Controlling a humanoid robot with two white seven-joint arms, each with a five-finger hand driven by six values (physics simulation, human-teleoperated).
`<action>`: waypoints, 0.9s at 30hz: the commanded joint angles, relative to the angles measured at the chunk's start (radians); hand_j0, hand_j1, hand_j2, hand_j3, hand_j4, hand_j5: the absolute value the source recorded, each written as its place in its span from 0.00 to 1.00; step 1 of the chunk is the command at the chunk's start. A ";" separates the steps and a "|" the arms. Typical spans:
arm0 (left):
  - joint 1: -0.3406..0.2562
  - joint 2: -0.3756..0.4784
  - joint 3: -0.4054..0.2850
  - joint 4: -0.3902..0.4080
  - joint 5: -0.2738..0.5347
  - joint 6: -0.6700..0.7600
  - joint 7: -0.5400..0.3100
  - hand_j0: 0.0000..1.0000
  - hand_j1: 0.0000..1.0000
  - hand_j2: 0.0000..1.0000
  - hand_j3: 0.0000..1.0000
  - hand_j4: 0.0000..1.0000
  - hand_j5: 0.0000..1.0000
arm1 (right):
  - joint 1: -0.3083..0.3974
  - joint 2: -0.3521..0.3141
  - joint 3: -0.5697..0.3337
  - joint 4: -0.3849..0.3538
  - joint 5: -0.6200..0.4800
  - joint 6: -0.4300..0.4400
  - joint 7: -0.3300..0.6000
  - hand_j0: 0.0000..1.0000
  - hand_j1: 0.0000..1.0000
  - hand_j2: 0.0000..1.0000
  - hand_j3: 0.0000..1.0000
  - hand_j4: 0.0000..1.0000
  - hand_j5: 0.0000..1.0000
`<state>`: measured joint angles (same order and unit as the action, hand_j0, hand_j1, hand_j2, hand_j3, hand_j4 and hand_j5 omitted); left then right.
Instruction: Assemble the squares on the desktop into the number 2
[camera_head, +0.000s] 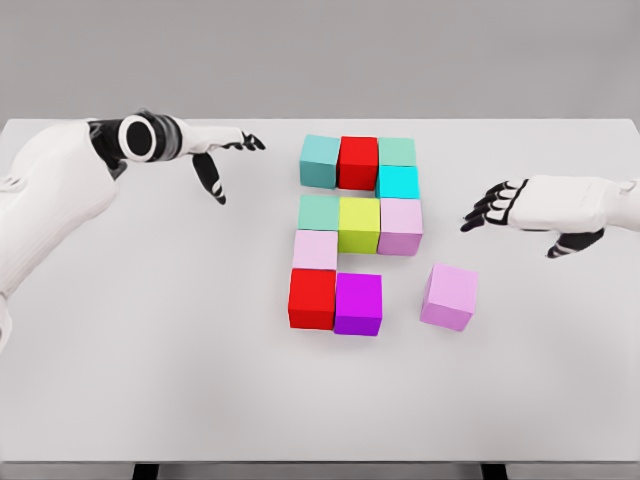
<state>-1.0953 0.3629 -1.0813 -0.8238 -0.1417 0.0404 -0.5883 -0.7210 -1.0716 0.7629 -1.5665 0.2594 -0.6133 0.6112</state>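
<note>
Head view, figure: I see the cubes standing as a block figure near the middle of the white table (150, 400), its long axis running away from me, top toward the far edge.
Top row: teal cube (320, 160), red cube (358, 162), green cube (397, 152), touching side by side.
Right link: cyan cube (398, 182) just under the green one.
Middle row: pale green cube (319, 211), yellow-green cube (359, 224), lilac cube (402, 226), packed tight.
Left link: pale pink cube (315, 250) below the pale green one.
Bottom row: second red cube (312, 298) and magenta cube (358, 303), touching; the right end of that row is open.
Loose piece: a light purple cube (449, 296) sits apart, right of the magenta one, turned slightly off the grid.
Surfaces: all cubes matte, flat-faced, sharp-edged; the tabletop is smooth and plain.
Left hand (222, 158): hovering left of the top row, fingers spread and relaxed, gripping nothing.
Right hand (498, 206): hovering right of the middle row, above the loose cube, fingers loosely curled, nothing in them.
Room: I've got wide bare table on both sides and along the near edge.
</note>
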 joint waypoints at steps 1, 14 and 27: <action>0.000 -0.012 -0.008 0.000 0.001 -0.004 -0.002 1.00 1.00 1.00 1.00 1.00 1.00 | 0.005 -0.008 -0.014 0.117 -0.005 0.002 0.000 1.00 1.00 1.00 1.00 1.00 1.00; -0.002 -0.067 -0.009 -0.003 0.001 -0.004 -0.002 1.00 1.00 1.00 1.00 1.00 1.00 | 0.064 -0.034 0.050 0.076 0.024 0.002 0.000 1.00 1.00 1.00 1.00 1.00 1.00; 0.000 -0.085 -0.009 -0.003 0.002 -0.004 -0.002 1.00 1.00 1.00 1.00 1.00 1.00 | 0.133 -0.120 0.042 -0.113 0.041 0.002 0.000 1.00 1.00 1.00 1.00 1.00 1.00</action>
<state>-1.0953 0.2793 -1.0917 -0.8268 -0.1408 0.0373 -0.5909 -0.5875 -1.1843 0.8050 -1.6497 0.3017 -0.6132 0.6112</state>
